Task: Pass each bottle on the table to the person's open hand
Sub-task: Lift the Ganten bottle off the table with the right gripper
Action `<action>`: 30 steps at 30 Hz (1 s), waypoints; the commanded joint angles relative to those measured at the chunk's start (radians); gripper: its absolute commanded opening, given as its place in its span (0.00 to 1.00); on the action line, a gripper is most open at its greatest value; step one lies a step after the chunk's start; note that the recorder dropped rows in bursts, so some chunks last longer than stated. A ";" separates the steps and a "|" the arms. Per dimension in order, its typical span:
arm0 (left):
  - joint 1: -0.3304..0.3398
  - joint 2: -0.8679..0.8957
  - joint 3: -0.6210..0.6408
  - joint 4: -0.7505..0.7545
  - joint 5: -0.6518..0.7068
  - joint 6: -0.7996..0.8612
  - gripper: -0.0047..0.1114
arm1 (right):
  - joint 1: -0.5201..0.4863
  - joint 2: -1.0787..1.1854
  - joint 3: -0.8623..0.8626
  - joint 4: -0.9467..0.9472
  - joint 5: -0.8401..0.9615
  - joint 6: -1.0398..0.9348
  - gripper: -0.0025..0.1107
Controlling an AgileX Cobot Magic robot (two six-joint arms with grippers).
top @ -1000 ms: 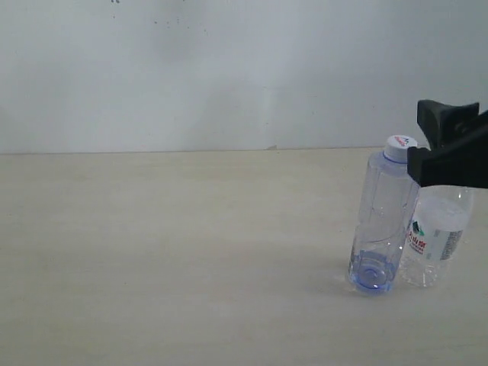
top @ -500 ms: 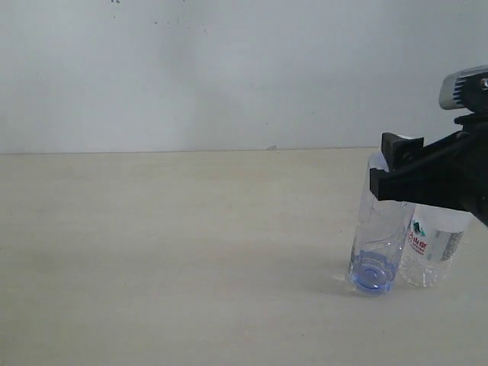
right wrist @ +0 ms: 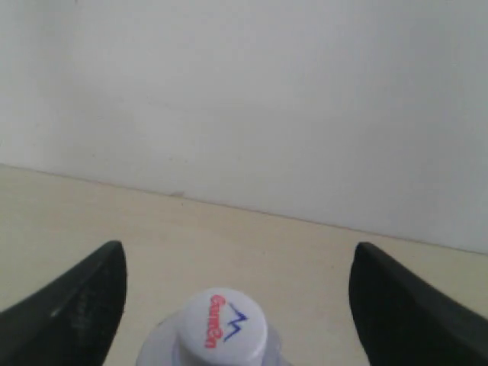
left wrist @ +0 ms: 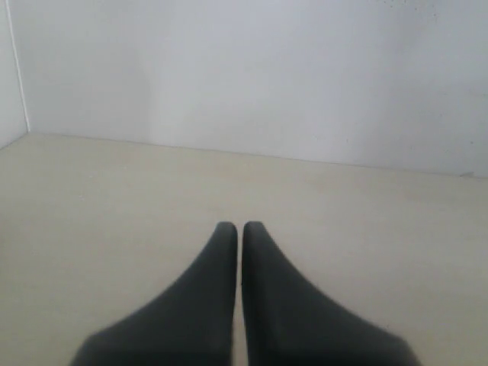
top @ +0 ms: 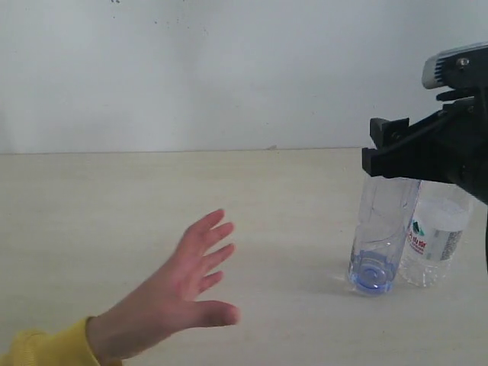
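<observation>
Right gripper (right wrist: 238,255) is spread wide, straddling the white cap (right wrist: 223,328) of the tall bluish bottle (top: 377,244), with neither finger touching it. That bottle stands upright on the table (top: 114,206), at 4 o'clock in the exterior view. The shorter labelled bottle (top: 436,240) is just beside it, at its 3 o'clock. Person's open hand (top: 187,286) is at 7 o'clock, fingers spread, yellow cuff (top: 46,347) showing, well apart from both bottles. Left gripper (left wrist: 238,227) has its fingers pressed together, holding nothing, over bare table.

The tall bottle (top: 379,236) is clear glossy plastic, the table (top: 152,198) matt wood-grain, the left gripper (left wrist: 238,226) perhaps matt plastic
</observation>
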State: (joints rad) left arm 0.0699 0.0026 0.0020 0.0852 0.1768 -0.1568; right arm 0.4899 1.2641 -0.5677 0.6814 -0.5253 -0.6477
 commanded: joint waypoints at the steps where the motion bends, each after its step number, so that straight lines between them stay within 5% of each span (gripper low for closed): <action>1: 0.003 -0.003 -0.002 0.000 0.002 -0.004 0.08 | -0.015 0.027 -0.014 -0.172 0.004 0.153 0.69; 17: 0.003 -0.003 -0.002 0.000 0.002 -0.004 0.08 | -0.015 0.122 -0.014 -0.206 -0.032 0.201 0.64; 21: 0.003 -0.003 -0.002 0.000 0.002 -0.004 0.08 | -0.015 0.122 -0.014 -0.206 -0.018 0.206 0.47; 27: 0.003 -0.003 -0.002 0.000 0.002 -0.004 0.08 | -0.015 0.122 -0.014 -0.220 0.005 0.239 0.03; 30: 0.003 -0.003 -0.002 0.000 0.002 -0.004 0.08 | -0.015 0.122 -0.014 -0.226 -0.007 0.216 0.02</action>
State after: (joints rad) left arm 0.0699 0.0026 0.0020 0.0852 0.1768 -0.1568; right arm 0.4797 1.3859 -0.5762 0.4707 -0.5291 -0.4161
